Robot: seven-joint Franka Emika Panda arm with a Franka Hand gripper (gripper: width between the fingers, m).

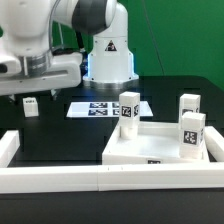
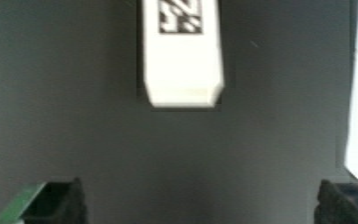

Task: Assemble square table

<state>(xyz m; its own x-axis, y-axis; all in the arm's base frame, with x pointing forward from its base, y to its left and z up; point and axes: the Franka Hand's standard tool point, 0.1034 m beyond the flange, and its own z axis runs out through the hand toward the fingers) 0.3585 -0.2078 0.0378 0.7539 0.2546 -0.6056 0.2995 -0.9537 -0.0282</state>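
Green backdrop stands behind a black tabletop (image 1: 60,125), with the white base of a robot arm (image 1: 108,55) rising at the tabletop's far edge. A low white border wall (image 1: 90,180) runs along the near edge and turns up at the near corner on the exterior view's left.

A large white square slab (image 1: 150,145) lies flat on the tabletop towards the near edge, on the exterior view's right, just behind the border wall. Three white tagged legs stand upright at it: one leg (image 1: 128,110) at its far corner, a second leg (image 1: 188,106) at the far side towards the exterior view's right, and a third leg (image 1: 192,133) nearer the front on that same side. Whether they sit in the sockets cannot be told.

A flat marker board (image 1: 105,108) with black-and-white tags lies on the tabletop in front of the arm's base.

A fourth leg (image 1: 30,106) (image 2: 185,55) lies on its own near the tabletop's edge on the exterior view's left, well apart from the slab. The gripper (image 1: 35,85) (image 2: 197,200) hangs above this leg with its jaws spread wide, holding nothing. The wrist view shows the leg on the dark surface, between and beyond the two dark fingertips (image 2: 51,200), not touching either.
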